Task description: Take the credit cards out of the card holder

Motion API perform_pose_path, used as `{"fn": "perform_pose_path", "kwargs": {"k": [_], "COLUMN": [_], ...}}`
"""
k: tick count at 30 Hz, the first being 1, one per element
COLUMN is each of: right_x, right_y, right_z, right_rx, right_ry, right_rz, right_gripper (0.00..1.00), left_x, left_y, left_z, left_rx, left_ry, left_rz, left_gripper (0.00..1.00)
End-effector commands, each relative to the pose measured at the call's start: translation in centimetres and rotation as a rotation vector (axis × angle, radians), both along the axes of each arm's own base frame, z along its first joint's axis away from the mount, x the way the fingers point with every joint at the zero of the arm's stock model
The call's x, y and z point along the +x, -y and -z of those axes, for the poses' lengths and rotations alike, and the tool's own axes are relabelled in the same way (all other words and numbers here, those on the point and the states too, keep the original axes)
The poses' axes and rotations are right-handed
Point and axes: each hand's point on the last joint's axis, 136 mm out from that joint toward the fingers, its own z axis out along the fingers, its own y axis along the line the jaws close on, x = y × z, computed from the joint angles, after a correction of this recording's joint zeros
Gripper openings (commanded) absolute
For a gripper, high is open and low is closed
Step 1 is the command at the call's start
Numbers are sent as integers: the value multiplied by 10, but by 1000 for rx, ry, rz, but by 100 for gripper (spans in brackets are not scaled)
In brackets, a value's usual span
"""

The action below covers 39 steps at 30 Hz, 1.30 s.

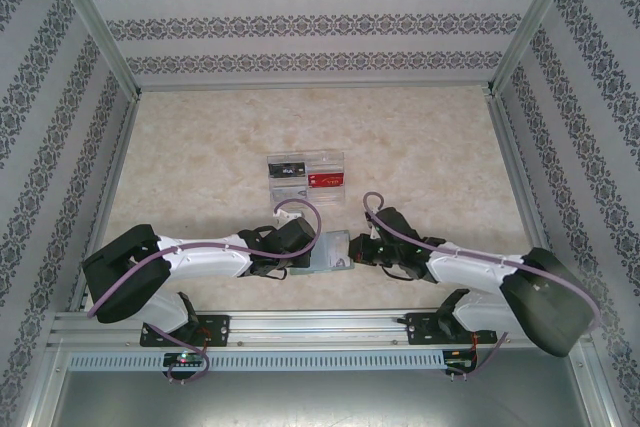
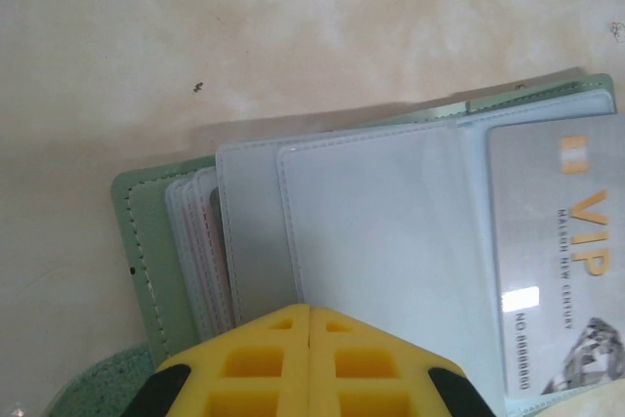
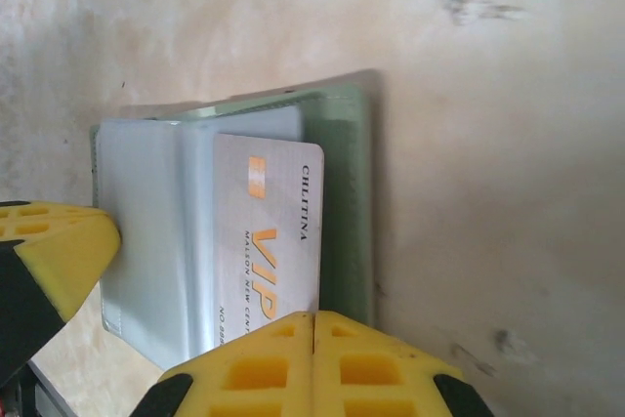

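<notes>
my left gripper (image 2: 310, 363) has its yellow fingers pressed together over the near edge of the open card holder (image 2: 146, 251). my right gripper (image 3: 312, 363) is closed too, its tips covering the bottom end of a silver vip card (image 3: 269, 231) in a pale sleeve. i can't tell if either pinches anything. from above, the holder lies on the table (image 1: 420, 137) with my left wrist at 9 o'clock and my right at 3. at 12 o'clock, near but apart, sits a clear tray (image 1: 300, 158) holding a red card (image 1: 325, 180).
</notes>
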Motion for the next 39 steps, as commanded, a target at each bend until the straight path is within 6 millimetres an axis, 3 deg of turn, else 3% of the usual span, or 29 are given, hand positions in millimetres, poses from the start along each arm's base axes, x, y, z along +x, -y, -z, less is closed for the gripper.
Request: {"fn": "perform_pose_path", "kwargs": {"k": [1, 6, 9, 12, 14, 18, 21, 29, 39], "right_x": [-4, 1, 5, 8, 8, 15, 18, 32, 53], "right_y": [14, 18, 18, 18, 16, 5, -4, -46, -102], "right_z": [-3, -36, -57, -70, -77, -105, -119, -143, -151], "right_rx": [-41, -14, 13, 36, 50, 60, 14, -155, -477], "right_ry": [29, 137, 210, 263, 293, 368, 441, 640, 915], "right_rz": [-1, 0, 2, 2, -17, -62, -123, -354, -731], "right_gripper": [0, 0, 0, 0, 0, 0, 0, 0, 0], "left_x": [-13, -7, -2, 2, 5, 8, 7, -6, -26], "left_y": [-24, -8, 2, 6, 0, -27, -53, -109, -145], "left_z": [17, -6, -30, -57, -75, -105, -123, -144, -149], "left_rx": [122, 43, -32, -86, -85, -41, -4, 37, -26], "left_ry": [-55, -15, 36, 97, 140, 232, 293, 379, 437], "left_rz": [-2, 25, 41, 55, 53, 12, -35, -125, -148], "left_gripper": [0, 2, 30, 42, 49, 81, 98, 100, 100]}}
